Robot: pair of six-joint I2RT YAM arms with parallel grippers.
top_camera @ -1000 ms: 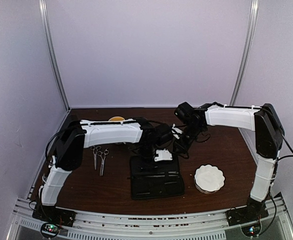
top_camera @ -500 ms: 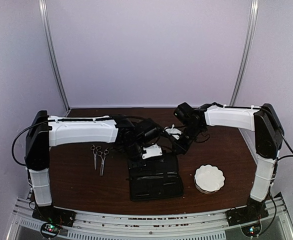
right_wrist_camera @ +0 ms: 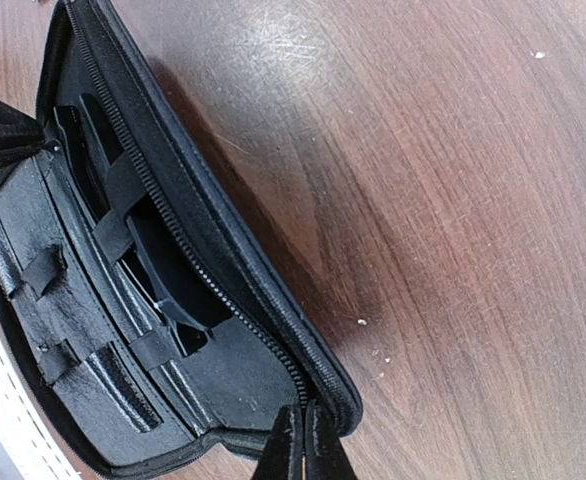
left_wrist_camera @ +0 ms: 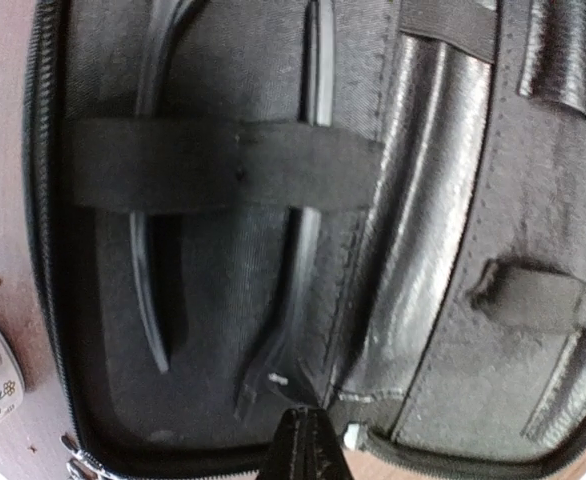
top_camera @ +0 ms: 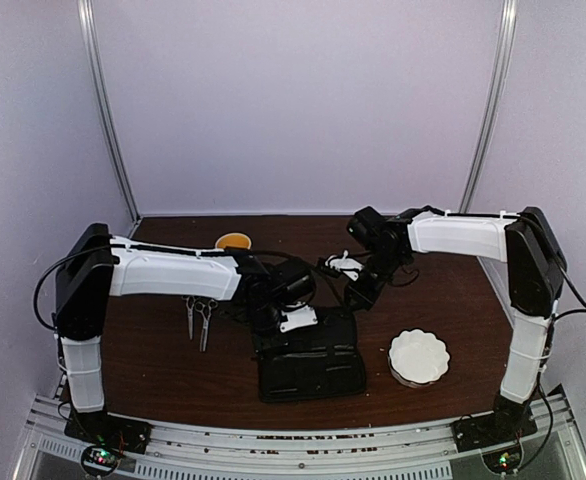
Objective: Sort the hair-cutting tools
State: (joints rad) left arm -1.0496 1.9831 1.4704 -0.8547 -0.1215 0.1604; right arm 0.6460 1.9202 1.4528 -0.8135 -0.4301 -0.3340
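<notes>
The two slim silver metal scissors with ring handles (top_camera: 198,318) lie side by side on the dark brown wooden surface (top_camera: 453,300), at nine o'clock of the black rectangular zip case (top_camera: 313,365). Their rings point to twelve and their blades to six. They look thin and bright against the wood, and I cannot tell whether they touch each other.

The two thin black clip-like pieces (left_wrist_camera: 303,250) already sit inside the open case. They run lengthwise under a broad black elastic strap (left_wrist_camera: 223,165) that crosses both and presses them flat to the fabric lining. They are narrow and matte, and one is gently curved.

I judge the strap is there to stop them sliding, and that the case lies open so the scissors can go into its other loops and sleeves.

My left claw (left_wrist_camera: 308,445) hangs over the case's ten o'clock rim, its tips drawn together around nothing I can see. My right claw (right_wrist_camera: 303,445) is also pressed closed, right at the zip edge at about one o'clock. It is perhaps steadying the case, but I cannot tell whether it pinches the rim.

A white scallop-rimmed vessel (top_camera: 419,357) stands at three o'clock of the case, apart from it.
</notes>
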